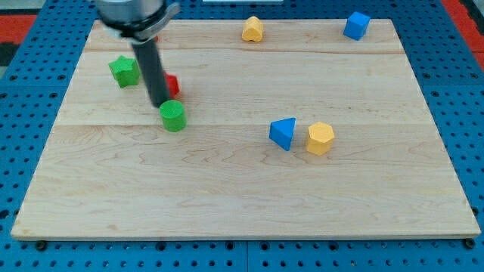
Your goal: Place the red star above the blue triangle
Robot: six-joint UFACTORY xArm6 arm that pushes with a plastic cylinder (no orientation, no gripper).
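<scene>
- Red star (pixel 172 84): only a small patch of red is showing, peeking out at the view's right of the dark rod; its star shape cannot be made out from what is visible. It is sitting on the worktop (pixel 227 196) in the upper-left part of the view.
- My tip (pixel 160 103): the rod is coming down from the view's top and ending right in front of the red star, covering most of it; whether it is touching the star cannot be told. The arm is carrying no gripper, so nothing is being grasped or released.
- Green cylinder (pixel 172 115): standing just below the tip, very close to it, and just below the red star.
- Green star (pixel 123 70): lying to the view's left of the rod, near it.
- Blue triangle (pixel 283 133): resting right of the view's centre, well apart from the red star, lower and far to its right.
- Yellow hexagonal block (pixel 320 138): sitting just beside the blue triangle on its right.
- Yellow block (pixel 252 29): lying near the worktop's top edge, shape unclear.
- Blue cube (pixel 357 25): sitting at the top right of the worktop.
- Worktop: pale wooden board, lying on a blue perforated base (pixel 30 113).
</scene>
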